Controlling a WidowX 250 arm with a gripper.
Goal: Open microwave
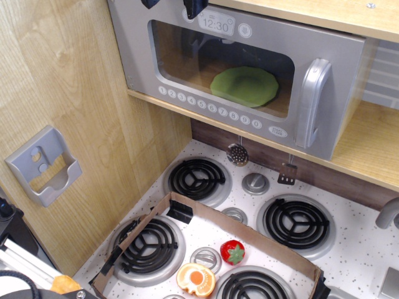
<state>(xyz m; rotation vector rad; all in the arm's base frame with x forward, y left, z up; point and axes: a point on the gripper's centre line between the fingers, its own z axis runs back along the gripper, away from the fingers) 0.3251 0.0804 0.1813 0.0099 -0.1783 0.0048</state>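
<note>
Above stove, shut grey microwave [243,81]

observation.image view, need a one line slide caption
Toy kitchen: grey microwave shut, green plate inside, handle at right, robot hand barely visible at top edge above four-burner stove.

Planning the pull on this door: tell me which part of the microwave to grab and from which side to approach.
Grab the vertical handle at the right edge of the microwave door. It is a chunky raised bar, apparently standing off the door face. Come at it from the front, jaws closing across its width near mid-height. The handle's place suggests hinges on the left, so pulling outward there should swing the door open.
</note>
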